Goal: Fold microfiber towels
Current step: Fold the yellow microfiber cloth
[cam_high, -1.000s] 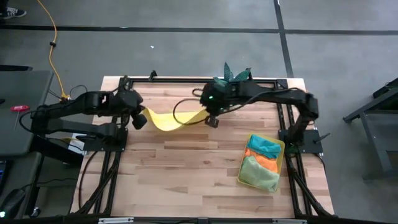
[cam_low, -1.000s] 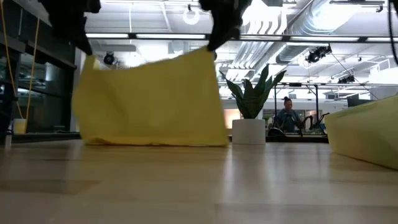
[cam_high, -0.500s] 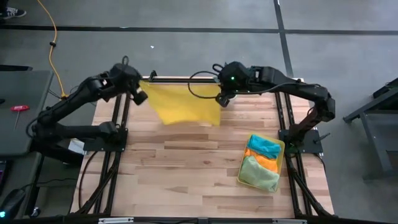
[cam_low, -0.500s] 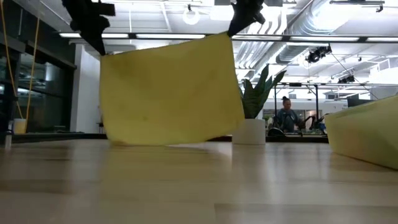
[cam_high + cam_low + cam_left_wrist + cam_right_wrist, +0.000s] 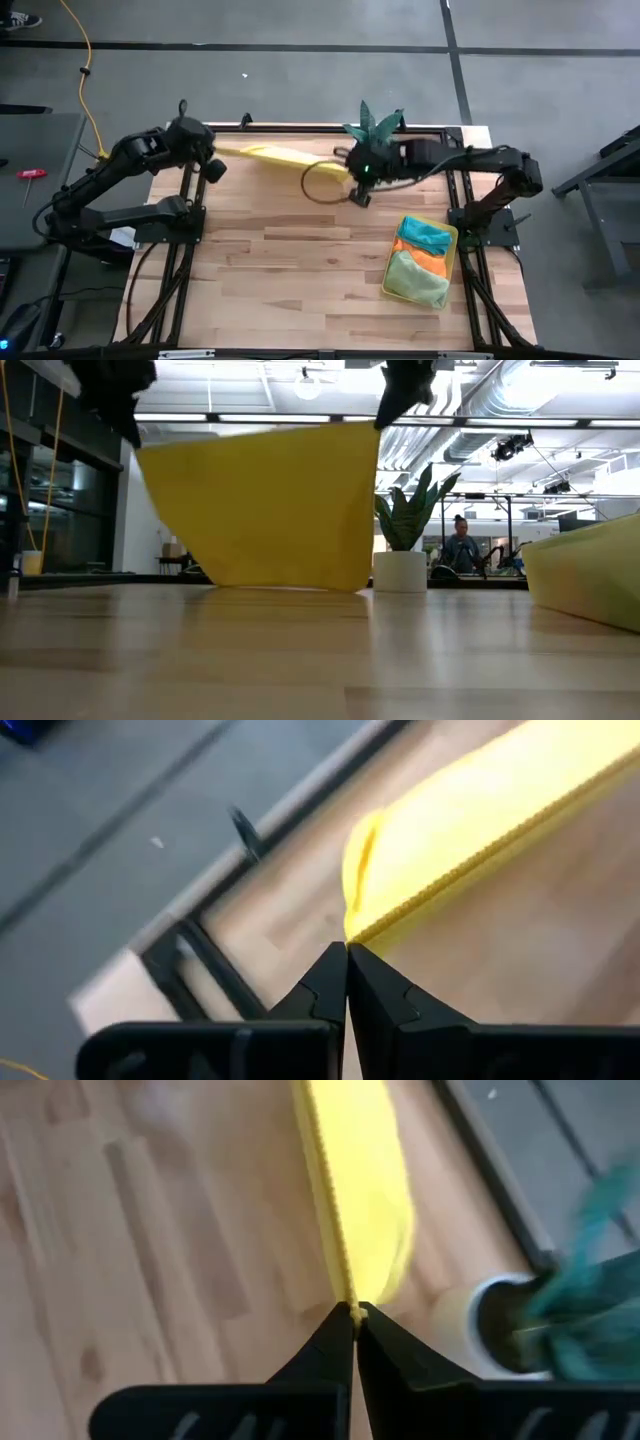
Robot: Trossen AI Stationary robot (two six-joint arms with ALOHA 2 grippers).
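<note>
Over the far edge of the bench (image 5: 300,260), from above, the left hand (image 5: 213,168) and right hand (image 5: 361,196) each pinch a corner of the yellow towel (image 5: 280,156). From bench level, it hangs stretched between them, bottom edge near the wood. Each wrist view shows fingers clamped on its hem.

At the low view's top edge, both grippers are being cut off, only dark shapes showing above the yellow towel (image 5: 262,505). At its right edge, the tray (image 5: 585,572) is running out of frame, and the distant person (image 5: 462,547) is too small to make out.
</note>
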